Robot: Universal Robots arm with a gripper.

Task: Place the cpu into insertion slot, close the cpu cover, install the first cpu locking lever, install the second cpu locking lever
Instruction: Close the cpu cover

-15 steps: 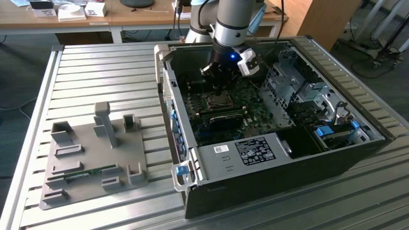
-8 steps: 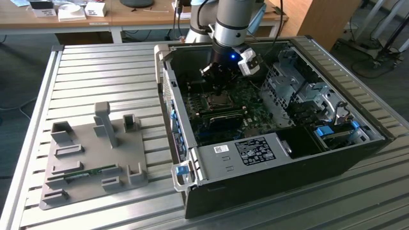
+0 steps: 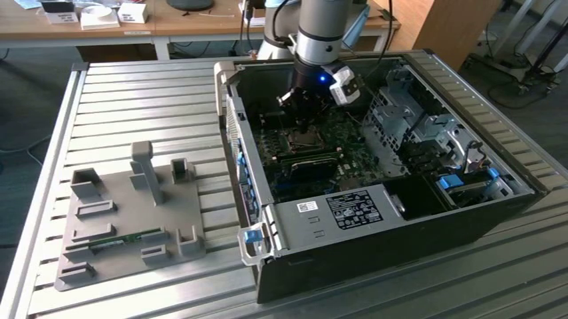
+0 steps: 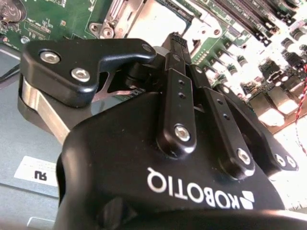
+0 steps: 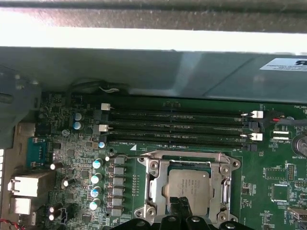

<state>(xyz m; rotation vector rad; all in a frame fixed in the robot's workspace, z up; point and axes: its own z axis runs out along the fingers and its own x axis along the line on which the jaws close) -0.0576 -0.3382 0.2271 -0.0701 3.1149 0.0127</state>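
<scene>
**In the socket: chip lying flat, face up**

Inside the open black computer case (image 3: pixel 497 219), on the green circuit board (image 5: pixel 268 182), the small square silvery-topped cpu (image 5: pixel 188 182) is seated flat in the square metal-rimmed insertion slot (image 3: pixel 306 138). Its metal face is turned upward and its edges run parallel with the long black memory slots (image 5: pixel 182 127). Being square, it has no longer axis. The thin silvery cpu cover (image 5: pixel 218 187) is laid around it. The black claw (image 5: pixel 180 207) is held over the chip's edge, tips together; contact cannot be told.

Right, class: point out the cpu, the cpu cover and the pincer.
cpu (image 5: pixel 190 183), first wrist view, middle of silvery top.
cpu cover (image 5: pixel 154 190), first wrist view, frame's side bar.
pincer (image 5: pixel 179 205), first wrist view, its dark tip.
</scene>
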